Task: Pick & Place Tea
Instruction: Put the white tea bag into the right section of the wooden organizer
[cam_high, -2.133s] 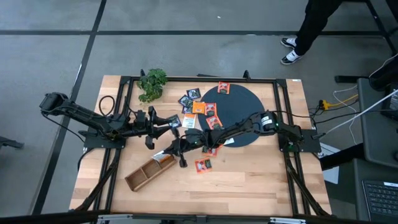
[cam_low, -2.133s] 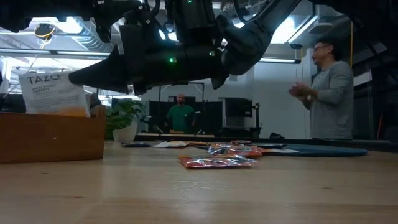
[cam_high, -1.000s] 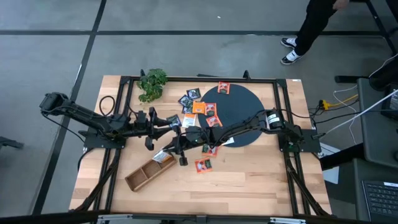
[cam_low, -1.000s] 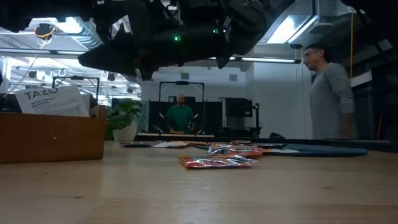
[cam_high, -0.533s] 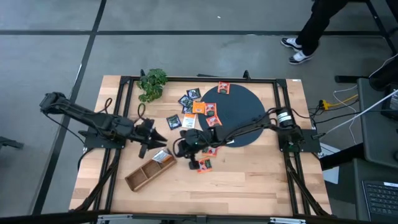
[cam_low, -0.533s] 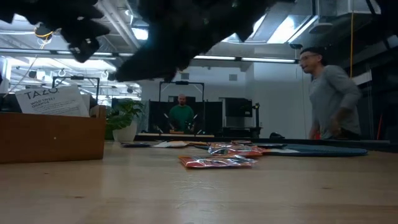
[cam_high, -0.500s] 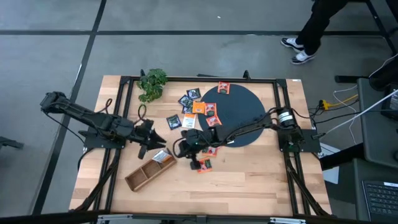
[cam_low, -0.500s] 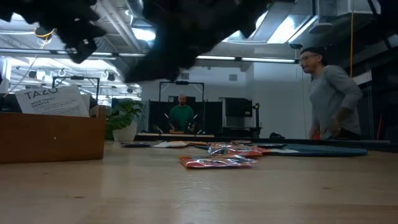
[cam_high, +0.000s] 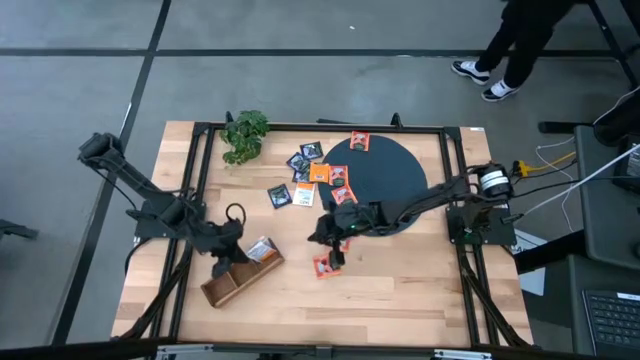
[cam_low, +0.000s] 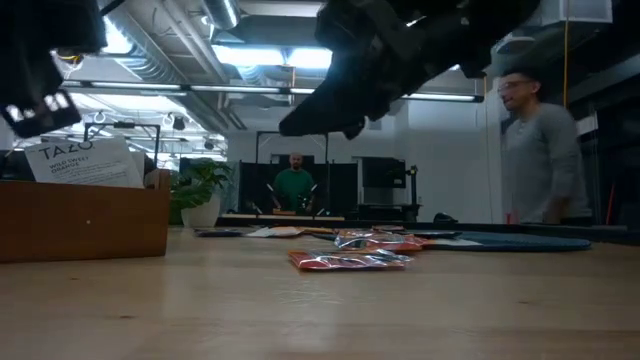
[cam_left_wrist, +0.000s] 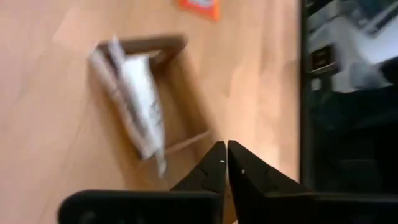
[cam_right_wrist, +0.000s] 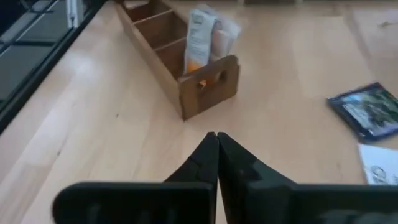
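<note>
Wooden tray (cam_high: 240, 276) left of centre, white sachets (cam_right_wrist: 200, 37) in end compartment; left hand (cam_left_wrist: 225, 163) closed, empty, above it. Loose tea sachets (cam_high: 304, 172) mid-desk; right hand (cam_high: 324, 238) closed, empty, above orange sachet (cam_high: 326, 265).

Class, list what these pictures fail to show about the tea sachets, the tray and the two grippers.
- Print on the sachets: too small in the high view.
- How many sachets stand in the tray's end compartment: overlapping, and blurred in the left wrist view.
- Left gripper: cut off by the edge in the low view.
- Right gripper: a dark silhouette in the low view.
</note>
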